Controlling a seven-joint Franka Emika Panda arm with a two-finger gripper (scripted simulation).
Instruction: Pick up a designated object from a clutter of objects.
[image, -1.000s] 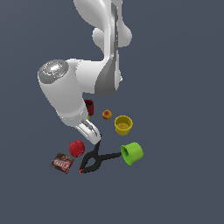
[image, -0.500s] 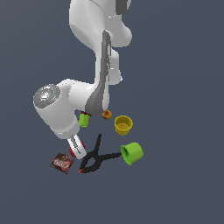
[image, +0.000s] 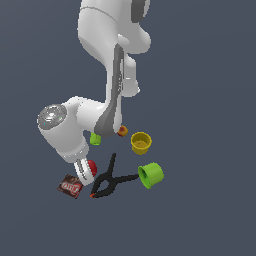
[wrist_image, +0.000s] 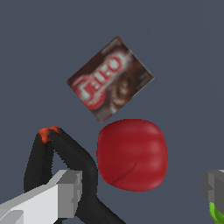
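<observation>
- Dark grey-blue floor (image: 210, 100) lay plain and flat under everything, with no edge in sight.
- The white arm (image: 107, 75) reached down from the top of the exterior view, its bulky wrist low over the cluster and hiding part of it.
- The gripper (wrist_image: 140, 192) hung over the red fruit; the wrist view showed its two grey fingertips (wrist_image: 68, 192) wide apart, one on each side of the fruit and not touching it (nothing was held).
- The black clamp (image: 111, 179) lay on the floor with its handles spread and its orange jaw tips together, between the red fruit and the green cup.
- The green cup (image: 150, 174) lay tipped on its side at the exterior view's right of the clamp.
- The yellow cup (image: 141, 142) stood upright, near the green one.
- The brown packet (wrist_image: 110, 85), printed with red and white lettering, lay flat just beside the red fruit.
- The red fruit (wrist_image: 132, 154), glossy and rounded, sat on the floor between the packet and the clamp, mostly hidden by the gripper in the exterior view.
- A second small green piece (image: 95, 138) peeked out beside the wrist.
- The tiny orange-red ball (image: 122, 131) sat near the yellow cup.
</observation>
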